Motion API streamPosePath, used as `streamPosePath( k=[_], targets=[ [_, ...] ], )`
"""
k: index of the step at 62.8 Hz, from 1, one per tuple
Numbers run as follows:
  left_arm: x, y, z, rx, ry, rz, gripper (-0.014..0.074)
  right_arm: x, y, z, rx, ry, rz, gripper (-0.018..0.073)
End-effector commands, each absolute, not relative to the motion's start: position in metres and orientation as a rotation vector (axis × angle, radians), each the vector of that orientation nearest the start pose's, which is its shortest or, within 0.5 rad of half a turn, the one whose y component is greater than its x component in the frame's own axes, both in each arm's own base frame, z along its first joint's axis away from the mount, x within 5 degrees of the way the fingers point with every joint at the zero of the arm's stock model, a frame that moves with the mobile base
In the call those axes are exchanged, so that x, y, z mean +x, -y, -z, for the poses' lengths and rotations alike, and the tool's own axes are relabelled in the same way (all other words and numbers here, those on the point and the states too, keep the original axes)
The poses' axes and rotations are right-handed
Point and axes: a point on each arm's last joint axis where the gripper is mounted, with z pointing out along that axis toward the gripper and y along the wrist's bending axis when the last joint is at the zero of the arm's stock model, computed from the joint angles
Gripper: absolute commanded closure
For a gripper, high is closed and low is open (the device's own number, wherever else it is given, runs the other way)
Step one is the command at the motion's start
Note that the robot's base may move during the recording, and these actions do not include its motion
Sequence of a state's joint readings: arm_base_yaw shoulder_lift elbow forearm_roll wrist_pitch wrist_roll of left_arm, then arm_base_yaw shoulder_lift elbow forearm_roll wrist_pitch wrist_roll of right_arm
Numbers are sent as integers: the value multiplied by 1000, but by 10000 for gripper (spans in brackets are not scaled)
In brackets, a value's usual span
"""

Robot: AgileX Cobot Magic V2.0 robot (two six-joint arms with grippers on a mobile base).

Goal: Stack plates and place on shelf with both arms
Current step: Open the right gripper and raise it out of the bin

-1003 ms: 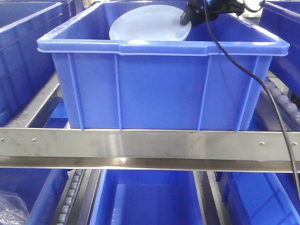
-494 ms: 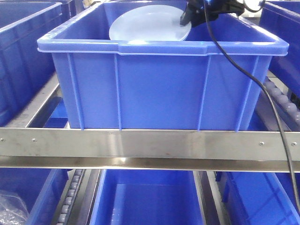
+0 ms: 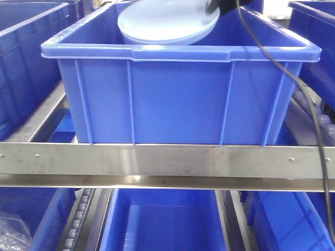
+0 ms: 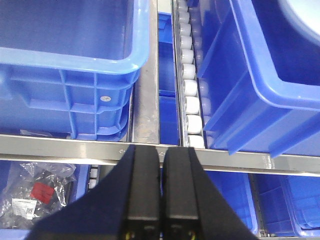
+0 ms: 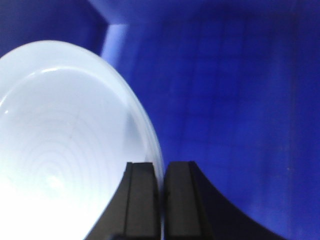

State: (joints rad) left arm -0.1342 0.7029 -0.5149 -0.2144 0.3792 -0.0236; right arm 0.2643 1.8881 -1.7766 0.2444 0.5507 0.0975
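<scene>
The pale bluish-white plates (image 3: 166, 22) hang tilted in the top of the big blue crate (image 3: 178, 99) on the shelf (image 3: 167, 160). I cannot tell the two apart in the front view. My right gripper (image 3: 210, 8) is at their right rim. In the right wrist view it (image 5: 161, 169) is shut on the plate's rim (image 5: 75, 140), over the crate's blue floor. My left gripper (image 4: 161, 154) is shut with nothing in it, above the shelf's steel front rail (image 4: 60, 142), left of that crate. A sliver of plate (image 4: 306, 12) shows at the top right.
More blue crates (image 3: 26, 57) stand on both sides, with others (image 3: 162, 222) on the tier below. Grey roller tracks (image 4: 190, 95) run between the crates. A black cable (image 3: 293, 89) hangs from the right arm across the crate's front. A plastic bag (image 4: 35, 192) lies lower left.
The right gripper has risen towards the frame's top edge with the plates, which now sit higher in the crate and show more of their underside.
</scene>
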Motion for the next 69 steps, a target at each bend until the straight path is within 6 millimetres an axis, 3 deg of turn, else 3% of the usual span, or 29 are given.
streamPosePath(
  k=[1,48,53,63,69],
  targets=[
    [143,25,-306,-61,-1948,313,506,416,-121,-401,-7,-1994,-508,526],
    [143,25,-306,-61,-1948,313,506,419,-121,-399,-1,-1976,-507,512],
    [143,25,-306,-61,-1948,313,506,419,-121,-399,-2,-1975,-506,414],
    [143,25,-306,-61,-1948,313,506,419,-121,-399,-3,-1974,-505,111],
    [143,25,-306,-61,-1948,313,506,419,-121,-399,-3,-1974,-505,60]
  ],
)
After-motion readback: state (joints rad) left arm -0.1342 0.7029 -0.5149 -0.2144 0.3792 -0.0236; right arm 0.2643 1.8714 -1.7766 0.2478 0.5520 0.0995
